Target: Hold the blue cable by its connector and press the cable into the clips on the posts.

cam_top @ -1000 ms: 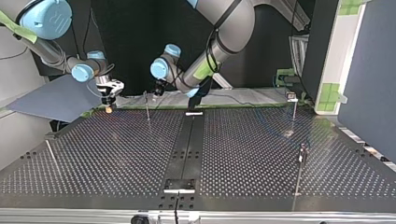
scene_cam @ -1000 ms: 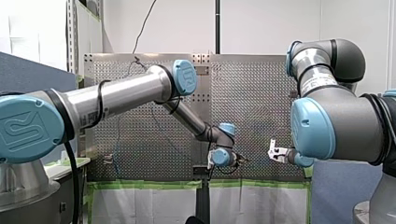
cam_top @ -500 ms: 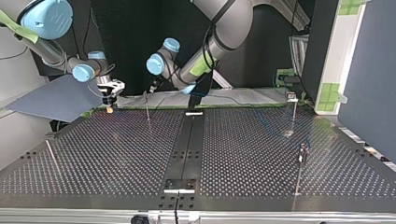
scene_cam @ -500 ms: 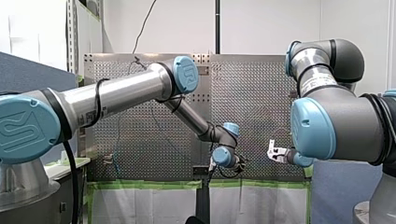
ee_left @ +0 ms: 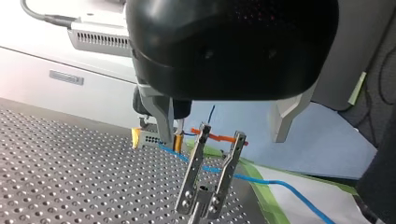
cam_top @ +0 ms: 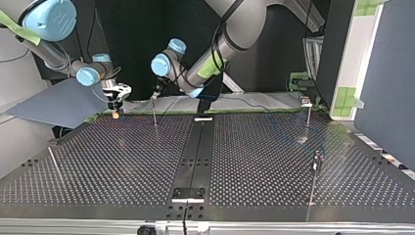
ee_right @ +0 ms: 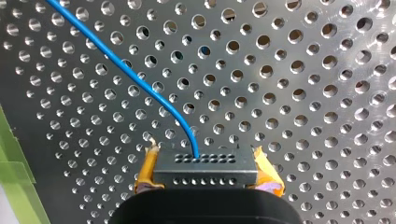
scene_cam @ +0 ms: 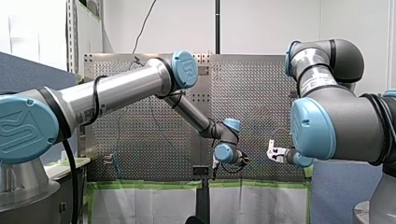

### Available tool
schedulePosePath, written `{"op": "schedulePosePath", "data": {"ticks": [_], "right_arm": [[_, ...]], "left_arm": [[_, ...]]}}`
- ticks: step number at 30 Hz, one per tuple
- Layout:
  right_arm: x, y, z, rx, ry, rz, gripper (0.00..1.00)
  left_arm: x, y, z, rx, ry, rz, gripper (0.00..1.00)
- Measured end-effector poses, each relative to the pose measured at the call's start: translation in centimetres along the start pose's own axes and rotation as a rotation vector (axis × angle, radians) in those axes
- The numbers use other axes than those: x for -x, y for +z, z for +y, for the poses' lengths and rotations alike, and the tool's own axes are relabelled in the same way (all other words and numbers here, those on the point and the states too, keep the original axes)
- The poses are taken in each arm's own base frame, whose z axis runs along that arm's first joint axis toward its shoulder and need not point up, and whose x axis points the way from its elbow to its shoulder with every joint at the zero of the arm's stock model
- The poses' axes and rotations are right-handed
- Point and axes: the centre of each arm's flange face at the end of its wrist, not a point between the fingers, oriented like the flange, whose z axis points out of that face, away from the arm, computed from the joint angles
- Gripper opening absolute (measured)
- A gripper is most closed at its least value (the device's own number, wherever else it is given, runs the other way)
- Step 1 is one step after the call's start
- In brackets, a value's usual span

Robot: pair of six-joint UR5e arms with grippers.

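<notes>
My right gripper (ee_right: 205,184) is shut on the grey connector (ee_right: 205,167), with a yellow pad on each side. The blue cable (ee_right: 140,79) leaves the connector and runs over the perforated table. In the left wrist view my left gripper (ee_left: 224,140) stands open, its metal fingers (ee_left: 164,116) wide apart. A forked metal clip (ee_left: 211,182) on a post rises between them. The blue cable (ee_left: 266,183) runs from the connector (ee_left: 148,138) past the clip's prongs; whether it sits in the fork I cannot tell. In the top view my left gripper (cam_top: 157,92) hovers over that post (cam_top: 154,111), beside my right gripper (cam_top: 115,102).
Further thin posts stand at the top view's right (cam_top: 308,113) (cam_top: 315,169) and a rod at its left (cam_top: 54,164). A black rail (cam_top: 195,147) runs down the table's middle. A grey panel (cam_top: 58,103) and green-taped sheeting lie behind my right gripper.
My left arm's wrist has swung toward the top view's left, bringing its gripper over the post's clip. My right arm has stayed still with the connector.
</notes>
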Motion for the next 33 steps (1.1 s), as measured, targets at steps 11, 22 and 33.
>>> {"op": "schedulePosePath", "data": {"ticks": [11,22,33], "right_arm": [[0.01,0.00,-0.01,0.000,0.000,0.000,0.00],[0.05,-0.04,-0.03,0.000,0.002,-0.004,0.00],[0.08,-0.05,-0.11,-0.001,0.002,-0.006,0.00]], "left_arm": [[-0.76,-0.11,-0.11,-0.006,-0.026,-0.032,1.00],[-0.67,-0.08,-0.14,-0.006,-0.027,-0.034,1.00],[-0.51,0.00,-0.02,-0.005,-0.027,-0.037,1.00]]}}
